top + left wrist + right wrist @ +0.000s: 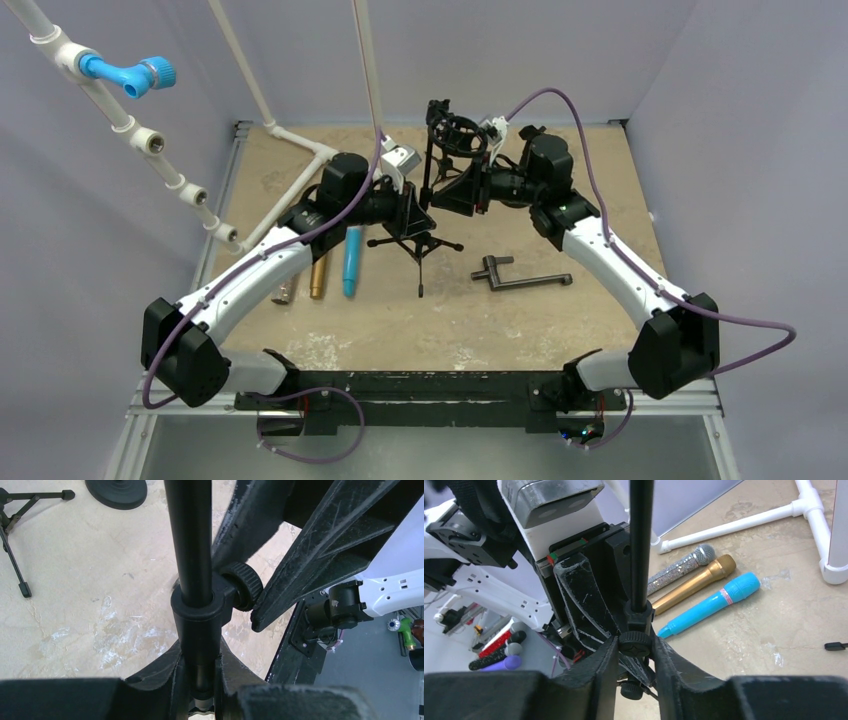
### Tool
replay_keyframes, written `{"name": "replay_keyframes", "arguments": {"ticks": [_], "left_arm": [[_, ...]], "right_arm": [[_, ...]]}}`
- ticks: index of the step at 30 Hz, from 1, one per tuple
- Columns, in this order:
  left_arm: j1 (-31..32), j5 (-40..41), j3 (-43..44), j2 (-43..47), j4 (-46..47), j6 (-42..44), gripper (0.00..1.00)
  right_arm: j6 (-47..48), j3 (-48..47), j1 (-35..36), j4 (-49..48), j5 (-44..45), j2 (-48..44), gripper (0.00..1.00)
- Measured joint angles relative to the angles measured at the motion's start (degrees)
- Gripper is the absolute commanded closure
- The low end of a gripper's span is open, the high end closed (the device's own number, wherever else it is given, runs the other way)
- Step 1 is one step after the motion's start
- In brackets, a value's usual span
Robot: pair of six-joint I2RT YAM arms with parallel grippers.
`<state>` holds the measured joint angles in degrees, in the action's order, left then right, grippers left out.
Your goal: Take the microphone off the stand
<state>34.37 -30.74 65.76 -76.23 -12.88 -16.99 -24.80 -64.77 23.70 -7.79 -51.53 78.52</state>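
The black microphone stand [421, 243] stands on its tripod mid-table, with its ring-shaped holder [456, 134] at the top. I cannot tell if the holder holds anything. My left gripper [413, 214] is shut on the stand's pole [199, 630], just below the collar. My right gripper [462, 190] is closing on the collar's clamping knob [635, 644], one finger on each side. Its fingers [310, 555] also show in the left wrist view, beside the knob [245, 582]. Silver [681, 569], gold [694, 582] and blue [714, 602] microphones lie side by side on the table.
The three microphones lie left of the stand in the top view, the blue one [352, 262] nearest. A black L-shaped bar [515, 277] lies to the right. A white pipe frame [290, 190] runs along the back left. A second tripod [15, 555] and a round base [116, 491] are nearby.
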Motion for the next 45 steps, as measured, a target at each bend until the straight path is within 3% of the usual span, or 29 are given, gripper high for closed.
{"name": "replay_keyframes", "arguments": {"ticks": [3,6,11,19,24,26,29,33,38,45], "left_arm": [[-0.3,-0.3,-0.1,0.0,0.0,0.0,1.0],[-0.6,-1.6,-1.1,0.0,1.3,-0.3,1.0],[-1.6,-6.2,-2.9,-0.1,4.3,-3.0,1.0],[-3.2,-14.8,-2.2,-2.4,7.2,-11.1,1.0],[-3.3,-17.5,0.9,-5.0,3.4,-11.3,1.0],[-3.3,-18.0,2.0,-5.8,1.5,-10.7,1.0],[-3.4,-17.9,2.3,-6.0,-0.6,-9.8,1.0],[-3.4,-19.0,2.7,-5.9,-2.5,-8.4,1.0],[-3.0,-21.1,5.4,-5.9,-3.0,-6.3,1.0],[-4.8,-20.4,6.4,-5.9,-2.6,-5.9,1.0]], "right_arm": [[0.9,0.0,0.3,0.0,0.0,0.0,0.92],[3.5,-0.2,0.3,1.0,0.1,0.0,0.99],[9.9,-0.2,0.6,3.4,0.1,-0.8,1.0],[35.2,-4.6,2.2,14.7,4.0,-2.9,1.0],[49.5,-6.7,3.5,22.6,8.1,-4.0,1.0],[54.9,-7.4,4.4,25.5,10.5,-4.3,0.93],[62.1,-7.9,6.9,28.7,15.4,-4.6,0.69],[67.5,-8.2,9.2,32.5,23.0,-4.8,0.55],[66.2,-8.2,7.7,36.1,28.1,-4.7,0.47],[55.1,-8.6,6.4,38.6,22.8,-6.3,0.45]]}}
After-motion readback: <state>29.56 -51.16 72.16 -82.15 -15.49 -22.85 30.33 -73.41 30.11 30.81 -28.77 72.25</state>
